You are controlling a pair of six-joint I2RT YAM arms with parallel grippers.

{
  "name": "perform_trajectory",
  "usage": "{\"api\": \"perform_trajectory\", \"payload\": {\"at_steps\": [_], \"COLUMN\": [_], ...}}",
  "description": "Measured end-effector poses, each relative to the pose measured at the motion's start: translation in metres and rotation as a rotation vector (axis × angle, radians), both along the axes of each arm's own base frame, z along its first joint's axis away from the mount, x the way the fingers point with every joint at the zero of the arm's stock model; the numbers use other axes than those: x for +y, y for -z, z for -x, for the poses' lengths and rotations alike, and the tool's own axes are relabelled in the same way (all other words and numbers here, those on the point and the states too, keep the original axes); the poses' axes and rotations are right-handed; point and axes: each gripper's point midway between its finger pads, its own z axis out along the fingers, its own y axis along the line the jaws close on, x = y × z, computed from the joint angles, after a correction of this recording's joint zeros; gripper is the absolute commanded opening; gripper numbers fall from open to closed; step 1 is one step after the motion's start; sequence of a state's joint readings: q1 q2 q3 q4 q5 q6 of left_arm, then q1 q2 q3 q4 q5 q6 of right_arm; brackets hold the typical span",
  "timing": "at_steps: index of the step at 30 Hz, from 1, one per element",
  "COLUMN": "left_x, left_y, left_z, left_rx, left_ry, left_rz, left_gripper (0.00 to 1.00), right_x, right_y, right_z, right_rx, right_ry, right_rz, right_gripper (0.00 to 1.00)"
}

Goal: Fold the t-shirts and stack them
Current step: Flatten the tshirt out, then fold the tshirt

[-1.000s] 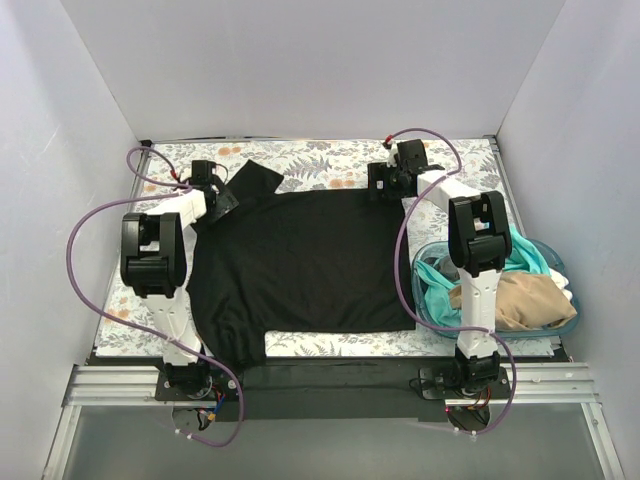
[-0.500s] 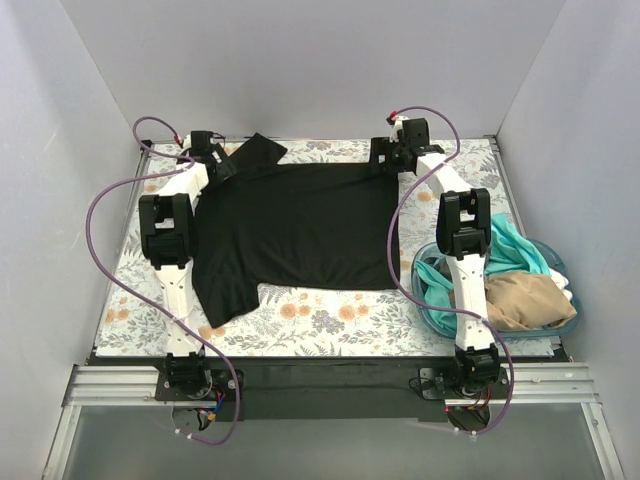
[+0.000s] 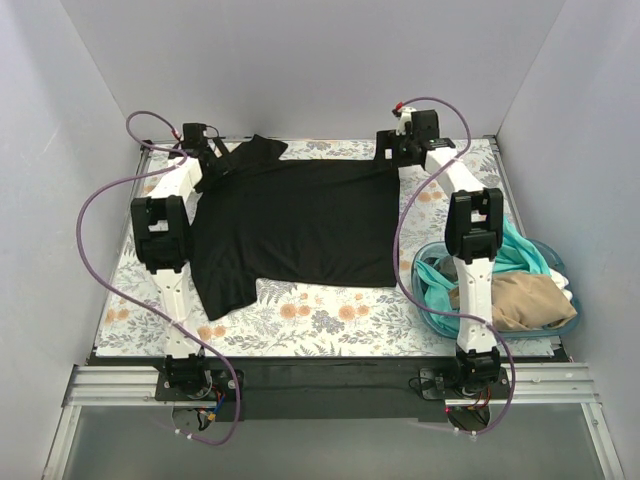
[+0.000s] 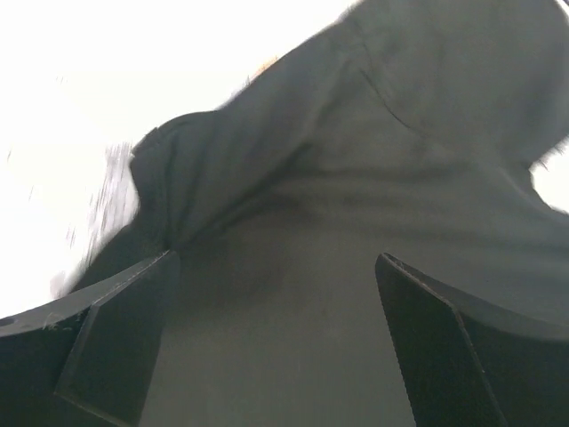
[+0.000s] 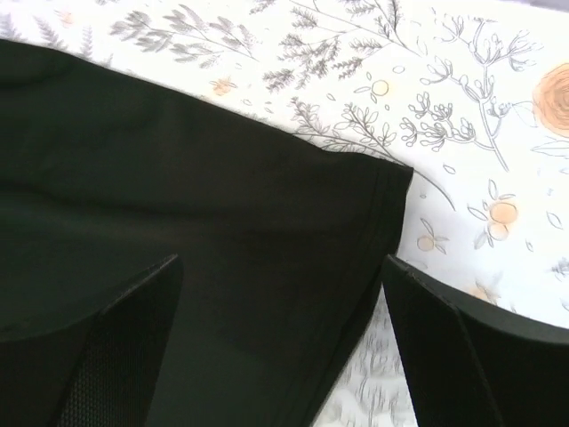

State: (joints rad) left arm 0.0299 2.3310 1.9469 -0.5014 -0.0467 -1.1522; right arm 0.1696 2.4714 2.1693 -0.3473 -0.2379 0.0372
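A black t-shirt (image 3: 300, 225) lies spread flat on the flowered table cover, with one sleeve (image 3: 255, 152) at the far left and another (image 3: 225, 290) at the near left. My left gripper (image 3: 208, 165) is at the shirt's far left corner. In the left wrist view it (image 4: 276, 258) is open with black cloth (image 4: 356, 133) under and between the fingers. My right gripper (image 3: 387, 160) is at the far right corner. In the right wrist view it (image 5: 283, 260) is open over the shirt's hemmed corner (image 5: 178, 178).
A translucent blue tub (image 3: 425, 315) stands at the right edge and holds a teal shirt (image 3: 435, 275), a tan shirt (image 3: 525, 300) and a white one (image 3: 558, 280). White walls close in the back and both sides. Purple cables loop beside both arms.
Both arms have stretched toward the back wall and dragged the black shirt away from the near edge. The flowered cover now shows in front of the shirt.
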Motion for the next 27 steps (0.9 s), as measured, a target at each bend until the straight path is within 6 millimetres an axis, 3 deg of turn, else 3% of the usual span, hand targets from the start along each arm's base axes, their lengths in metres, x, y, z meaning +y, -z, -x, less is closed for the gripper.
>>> {"api": "perform_trajectory", "payload": {"at_steps": [5,9,11,13,16,18,22,27], "left_x": [-0.01,-0.023,-0.033,-0.047,-0.061,-0.058,-0.041,-0.026], "left_y": [-0.071,-0.122,-0.12,-0.109,-0.082,-0.065,-0.04,-0.004], "left_z": [0.062,0.136,0.179,0.221,0.27,0.294,0.337,0.382], "left_rx": [-0.044,-0.147,-0.142,-0.122,-0.049,0.005,0.089,0.215], "left_ry": [-0.041,-0.128,-0.158,-0.177,-0.206,-0.26,-0.414,-0.571], "left_rz": [0.072,0.183,0.236,0.281,0.321,0.322,0.298,0.252], "left_gripper": [0.93,0.93,0.93,0.93,0.93,0.93,0.93,0.93], "right_x": [-0.006,-0.005,0.0,0.005,0.009,0.006,0.0,0.001], "right_y": [-0.076,-0.122,-0.126,-0.118,-0.089,-0.069,-0.05,-0.06], "right_z": [0.052,0.122,0.159,0.192,0.232,0.25,0.267,0.264], "right_rx": [-0.051,-0.095,-0.096,-0.072,0.001,0.057,0.11,0.085], "right_ry": [0.002,0.009,-0.001,-0.015,-0.021,-0.008,0.022,0.033], "right_rz": [-0.021,-0.07,-0.102,-0.13,-0.152,-0.153,-0.152,-0.17], "right_gripper": [0.98,0.98,0.98,0.98,0.98,0.98,0.98,0.98]}}
